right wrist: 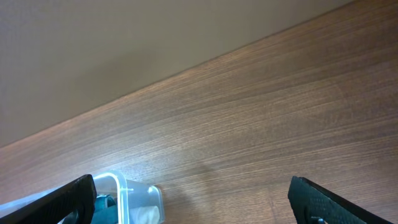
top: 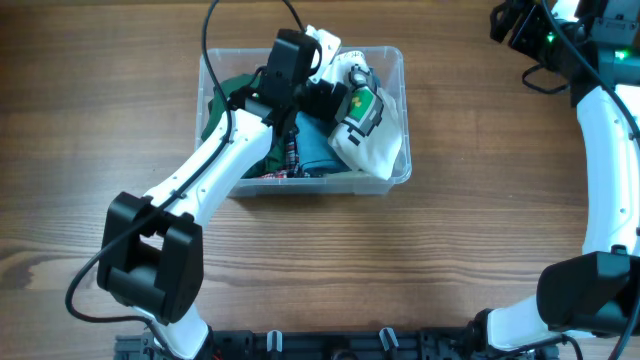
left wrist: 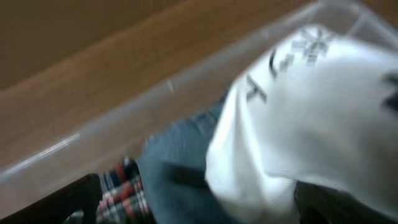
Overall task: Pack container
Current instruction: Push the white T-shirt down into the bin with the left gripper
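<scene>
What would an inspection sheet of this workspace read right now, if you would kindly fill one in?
Surface: wooden table, bare wood around the container.
Job's things: clear container holds a white cloth, a blue cloth, a dark green cloth and a plaid cloth.
Clutter: nothing seen.
Grippers: left gripper open, low over the white cloth inside the container; right gripper open, nothing between its fingers, above bare table at the far right.
Cables: black cable loops from the left arm past the container's far left corner.
Surroundings: plain wall beyond the table; black rail at the near edge.
</scene>
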Controlling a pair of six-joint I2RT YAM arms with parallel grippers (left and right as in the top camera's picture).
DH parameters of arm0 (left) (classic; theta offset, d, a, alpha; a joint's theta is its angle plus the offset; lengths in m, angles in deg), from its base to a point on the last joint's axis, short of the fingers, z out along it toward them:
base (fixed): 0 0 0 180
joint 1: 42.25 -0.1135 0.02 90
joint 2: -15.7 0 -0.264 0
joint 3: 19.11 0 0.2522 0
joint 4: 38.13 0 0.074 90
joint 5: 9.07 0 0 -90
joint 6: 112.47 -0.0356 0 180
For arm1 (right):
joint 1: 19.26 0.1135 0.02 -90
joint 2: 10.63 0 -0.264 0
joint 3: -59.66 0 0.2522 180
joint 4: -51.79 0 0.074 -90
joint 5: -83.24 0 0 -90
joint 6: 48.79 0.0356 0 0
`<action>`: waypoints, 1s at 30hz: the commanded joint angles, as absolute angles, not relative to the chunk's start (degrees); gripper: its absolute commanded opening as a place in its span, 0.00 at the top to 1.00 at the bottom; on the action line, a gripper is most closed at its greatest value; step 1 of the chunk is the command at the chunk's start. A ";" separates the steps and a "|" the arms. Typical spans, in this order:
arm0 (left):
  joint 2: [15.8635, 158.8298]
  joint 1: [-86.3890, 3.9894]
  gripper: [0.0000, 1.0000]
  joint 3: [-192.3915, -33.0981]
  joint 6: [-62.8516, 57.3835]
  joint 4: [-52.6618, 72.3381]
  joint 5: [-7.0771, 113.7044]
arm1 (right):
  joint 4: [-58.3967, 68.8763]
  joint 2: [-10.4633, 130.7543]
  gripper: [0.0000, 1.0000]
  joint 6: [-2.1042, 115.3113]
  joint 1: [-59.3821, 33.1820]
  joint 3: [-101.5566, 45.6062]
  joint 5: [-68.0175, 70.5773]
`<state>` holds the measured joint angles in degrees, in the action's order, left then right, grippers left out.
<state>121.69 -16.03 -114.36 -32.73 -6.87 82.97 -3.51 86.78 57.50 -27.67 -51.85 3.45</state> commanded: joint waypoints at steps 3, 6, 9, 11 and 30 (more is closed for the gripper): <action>125.26 -15.68 0.00 -114.60 -32.78 -11.90 85.99 | -3.36 87.41 0.00 57.89 -27.58 -51.48 3.08; 125.39 -15.90 0.00 -114.60 -32.51 -15.57 88.55 | -3.36 87.41 0.00 57.89 -27.58 -51.48 3.06; 125.02 -15.88 0.00 -115.50 -31.16 -17.63 91.39 | -3.36 87.41 0.00 57.87 -27.58 -51.48 3.06; 124.30 -15.90 0.00 -117.75 -28.19 -14.30 91.93 | -3.36 87.41 0.00 57.89 -27.58 -51.48 3.08; 120.27 -3.38 0.00 -131.26 -28.21 6.50 90.30 | -3.36 87.41 0.00 57.89 -27.58 -51.48 3.06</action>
<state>121.15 -6.74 -130.36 -27.73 4.84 90.34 -3.51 86.78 57.50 -27.67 -51.85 3.45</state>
